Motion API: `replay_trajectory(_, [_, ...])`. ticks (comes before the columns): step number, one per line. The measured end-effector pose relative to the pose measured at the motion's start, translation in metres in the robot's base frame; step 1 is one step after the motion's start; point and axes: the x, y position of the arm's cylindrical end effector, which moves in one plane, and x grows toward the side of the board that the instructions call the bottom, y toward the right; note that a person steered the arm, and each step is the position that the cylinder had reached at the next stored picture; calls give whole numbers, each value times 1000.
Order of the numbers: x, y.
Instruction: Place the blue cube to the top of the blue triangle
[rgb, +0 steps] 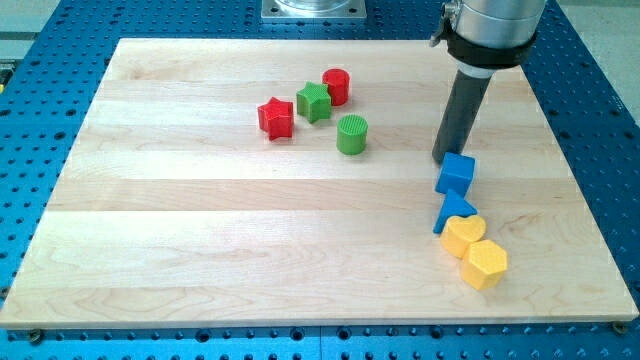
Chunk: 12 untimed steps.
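Note:
The blue cube (456, 174) sits at the view's right on the wooden board (200, 220). The blue triangle (453, 211) lies just below it, nearly touching its lower edge. My tip (444, 159) stands at the cube's upper left corner, touching or almost touching it. The dark rod rises from there toward the view's top right.
A yellow heart (463, 236) and a yellow hexagon (485, 264) lie just below the blue triangle. A red star (276, 118), green star (313, 102), red cylinder (336, 86) and green cylinder (352, 134) cluster at the upper middle. The board's right edge is near.

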Motion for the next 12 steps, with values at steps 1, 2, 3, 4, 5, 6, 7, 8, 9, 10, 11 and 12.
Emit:
replay_trajectory(1, [10, -1])
replay_trajectory(2, [13, -1])
replay_trajectory(3, [15, -5])
replay_trajectory(4, [10, 28])
replay_trajectory(5, [27, 75])
replay_trajectory(6, [41, 54])
replay_trajectory(7, [41, 45])
replay_trajectory(8, [41, 43])
replay_trajectory(9, [42, 35])
replay_trajectory(10, [42, 28])
replay_trajectory(11, [44, 14])
replay_trajectory(12, [28, 14])
